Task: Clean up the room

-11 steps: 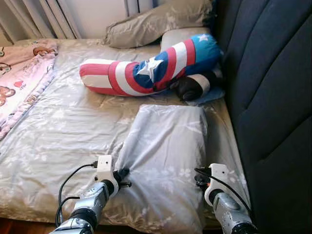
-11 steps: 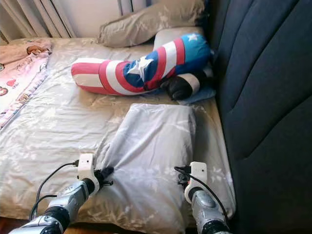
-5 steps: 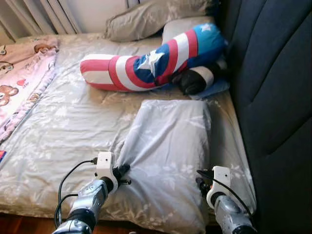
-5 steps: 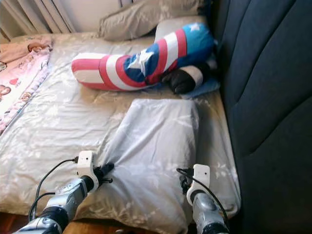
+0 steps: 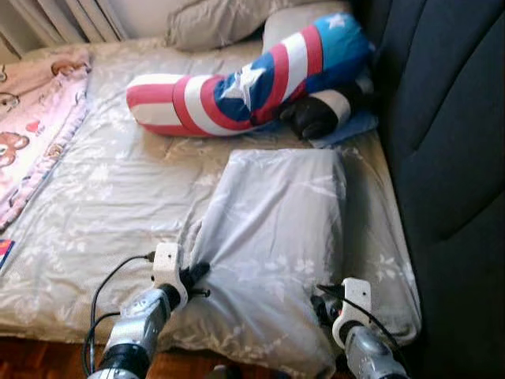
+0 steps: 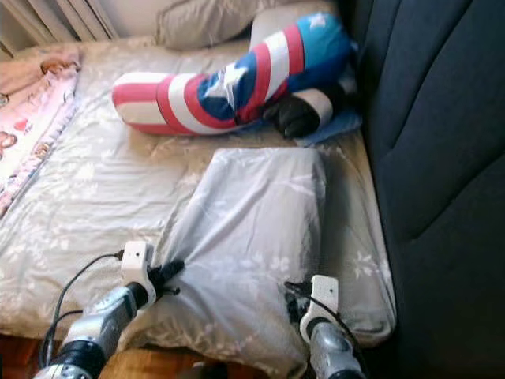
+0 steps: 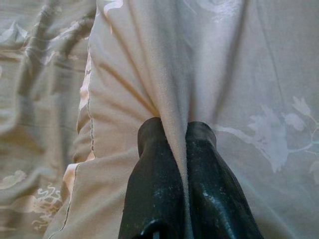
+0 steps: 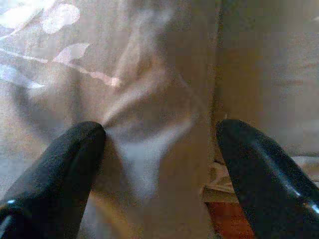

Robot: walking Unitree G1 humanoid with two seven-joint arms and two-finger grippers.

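A grey floral pillow (image 5: pixel 272 237) lies on the bed near its front edge, close to the dark panel on the right. My left gripper (image 5: pixel 197 275) is shut on a fold of the pillow's left edge; in the left wrist view the cloth is pinched between the two black fingers (image 7: pixel 199 149). At the pillow's near right corner my right gripper (image 5: pixel 319 304) is open. Its fingers (image 8: pixel 75 149) stand wide apart, with bunched pillow fabric (image 8: pixel 144 109) between them.
A red, white and blue star bolster (image 5: pixel 237 91) and a black-and-white item (image 5: pixel 319 118) lie beyond the pillow. More grey pillows (image 5: pixel 221 20) sit at the back and a pink bear blanket (image 5: pixel 31 126) on the left. A dark upholstered panel (image 5: pixel 450 142) runs along the right. Wood floor (image 5: pixel 31 363) lies below the bed's edge.
The whole view has shifted, so the bed's front edge and floor now show more. Both grippers stay at the pillow's near corners, and the pillow has hardly moved on the bed.
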